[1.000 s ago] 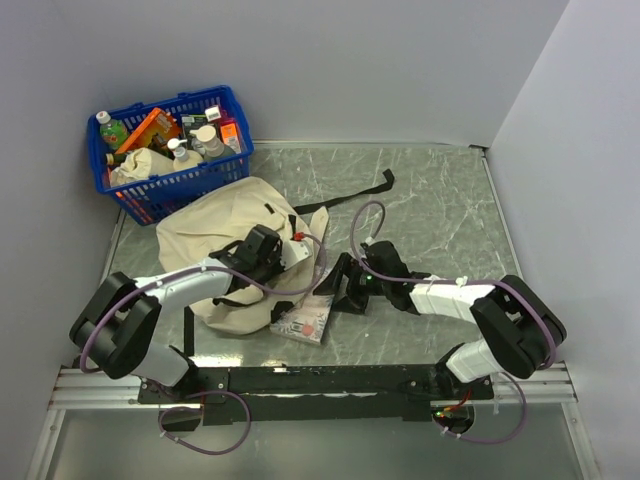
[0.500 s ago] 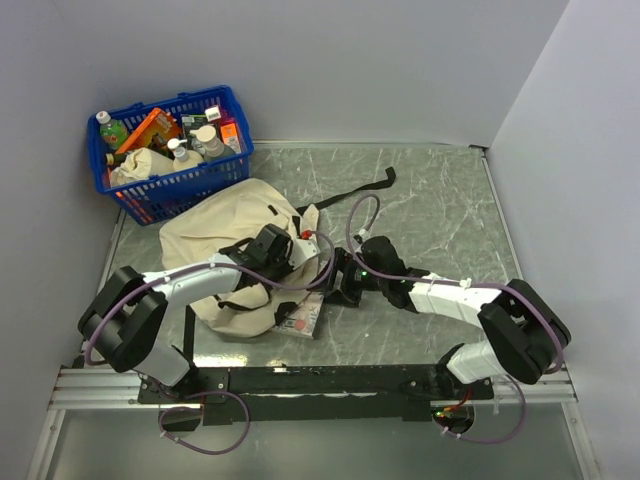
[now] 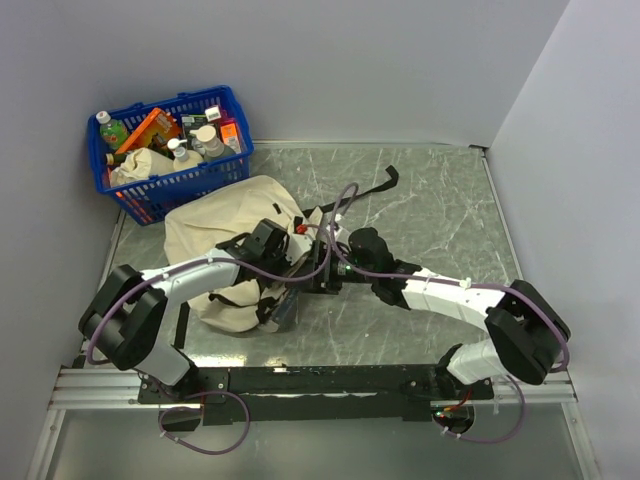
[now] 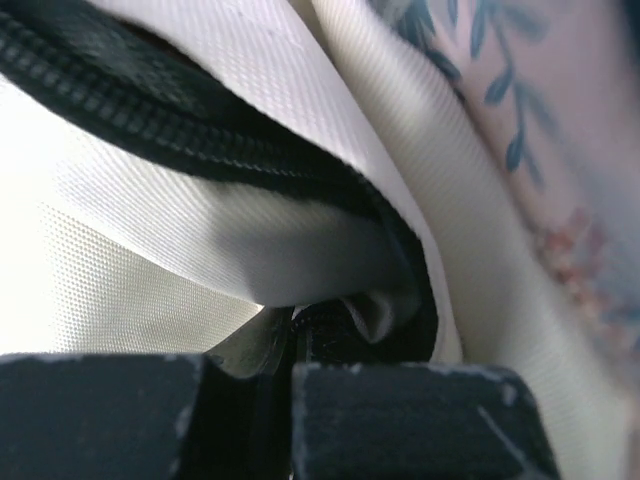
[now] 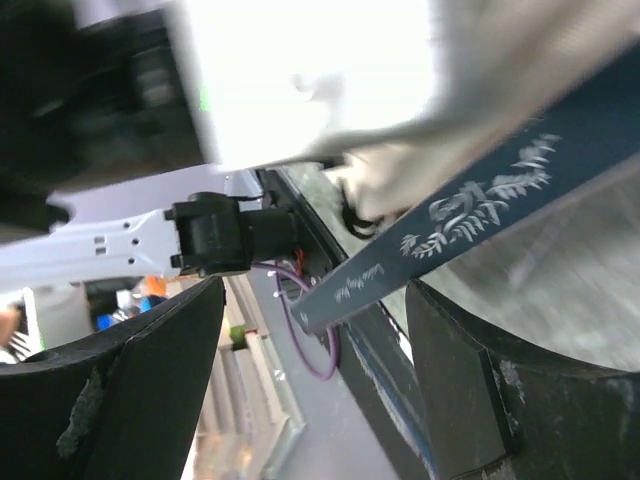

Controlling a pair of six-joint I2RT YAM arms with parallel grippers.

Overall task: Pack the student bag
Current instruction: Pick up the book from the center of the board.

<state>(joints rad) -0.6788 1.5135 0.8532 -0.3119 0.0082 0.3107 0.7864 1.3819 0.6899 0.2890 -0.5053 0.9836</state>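
The student bag (image 3: pixel 215 245) lies slumped on the left half of the tabletop (image 3: pixel 440 200), just in front of the blue basket (image 3: pixel 150 190), with one black strap (image 3: pixel 375 185) trailing toward the far edge. The left hand (image 4: pixel 290 370) is closed on a fold of the bag's cream fabric next to the black zipper (image 4: pixel 150 110), apparently to hold the mouth open. The right hand (image 5: pixel 315 300) has its fingers spread wide. The dark blue, leaf-printed spine of a book (image 5: pixel 470 215) runs across the gap beyond them, and no pad is seen to touch it, so the book appears unclamped. Hazards: the pinch on the thin fabric may slip, which would let the mouth collapse onto the book. The book's leading corner may catch on the zipper edge, or ride under the bag instead of entering it. The two hands work close together at the opening, so a push by the right hand may strike the left hand or drag its cable. The top view alone shows the position of the bag and both arms, but hides the fingers of both hands. The left wrist view alone shows the fabric pinch and the pink floral cover against the bag. The right wrist view alone shows the spread fingers.
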